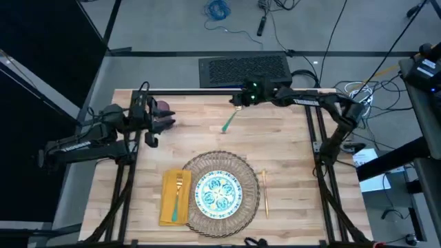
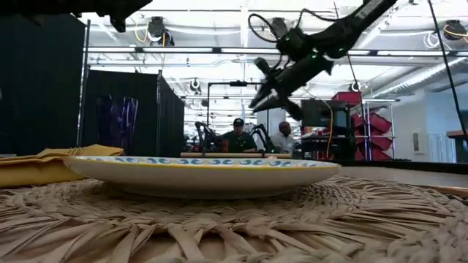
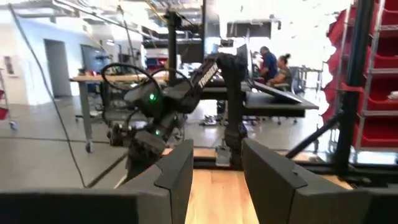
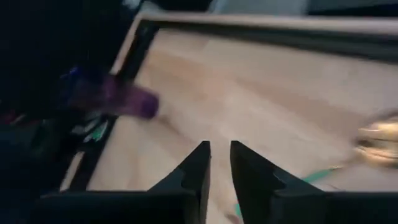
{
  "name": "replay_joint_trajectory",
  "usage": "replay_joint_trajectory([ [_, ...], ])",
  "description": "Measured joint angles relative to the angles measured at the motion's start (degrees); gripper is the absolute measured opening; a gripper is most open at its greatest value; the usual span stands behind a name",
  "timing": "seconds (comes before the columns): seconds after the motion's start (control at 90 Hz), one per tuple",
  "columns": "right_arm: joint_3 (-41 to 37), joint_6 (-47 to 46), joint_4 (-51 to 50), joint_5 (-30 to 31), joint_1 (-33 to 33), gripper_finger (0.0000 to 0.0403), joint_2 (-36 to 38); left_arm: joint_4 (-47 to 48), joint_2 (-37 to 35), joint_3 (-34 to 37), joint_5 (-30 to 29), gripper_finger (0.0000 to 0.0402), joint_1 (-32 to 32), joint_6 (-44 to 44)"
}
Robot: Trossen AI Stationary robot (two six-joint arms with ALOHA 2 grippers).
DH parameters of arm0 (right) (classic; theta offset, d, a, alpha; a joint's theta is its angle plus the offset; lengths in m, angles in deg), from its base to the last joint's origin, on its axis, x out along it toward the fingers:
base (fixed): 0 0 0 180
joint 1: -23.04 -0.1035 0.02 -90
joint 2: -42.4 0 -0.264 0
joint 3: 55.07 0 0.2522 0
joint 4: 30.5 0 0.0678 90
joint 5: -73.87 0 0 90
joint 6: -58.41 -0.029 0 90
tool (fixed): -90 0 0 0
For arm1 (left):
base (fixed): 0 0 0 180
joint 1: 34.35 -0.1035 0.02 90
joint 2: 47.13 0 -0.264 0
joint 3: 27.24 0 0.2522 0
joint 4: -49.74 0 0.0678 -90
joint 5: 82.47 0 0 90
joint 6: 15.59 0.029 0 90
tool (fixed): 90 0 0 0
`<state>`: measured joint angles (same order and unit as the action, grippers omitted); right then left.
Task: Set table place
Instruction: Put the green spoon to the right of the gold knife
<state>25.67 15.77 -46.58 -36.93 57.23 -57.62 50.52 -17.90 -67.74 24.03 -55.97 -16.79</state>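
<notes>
At the near edge of the desk (image 1: pixel 289 172), the round woven mat (image 1: pixel 249 180) is lying flat, carrying the white plate (image 1: pixel 218 193) with its teal pattern at the centre. Just to the plate's left, the yellow napkin (image 1: pixel 168 201) is lying beside the mat with the teal-handled fork (image 1: pixel 177 196) resting on top of it. On the plate's other side, a thin gold utensil (image 1: pixel 264 193) is lying lengthwise by the mat's edge; what kind it is cannot be told.

Farther back, toward the middle of the desk, the teal-handled spoon (image 1: pixel 229 121) is lying tilted on the bare wood, its gold bowl pointing toward the far edge. The right end effector (image 1: pixel 238 100) is hanging just beyond the spoon's gold end, raised above the desk in the low view; its fingers (image 4: pixel 198 168) are standing a narrow gap apart and holding nothing.

At the far left, the left end effector (image 1: pixel 164 116) is sitting at the desk's side edge, fingers (image 3: pixel 180 171) parted moderately with bare wood showing between them. The purple cup (image 1: pixel 164 107) is standing upright just by those fingers; whether they are touching it cannot be told.

Beyond the desk, people are sitting at another bench in the room.
</notes>
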Motion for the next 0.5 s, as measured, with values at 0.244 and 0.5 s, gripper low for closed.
replay_joint_trajectory([
  [0.244, 12.2, 10.9, -20.2, 3.9, 0.3, 0.0146, -7.7, -1.4, 0.0, 0.0, -1.2, 0.0121, 0.0, -1.5],
  [0.5, 19.1, 31.9, -29.6, 6.4, 0.0, 0.0183, -10.6, -1.8, 0.0, 0.0, -2.7, 0.0121, 0.0, -1.5],
])
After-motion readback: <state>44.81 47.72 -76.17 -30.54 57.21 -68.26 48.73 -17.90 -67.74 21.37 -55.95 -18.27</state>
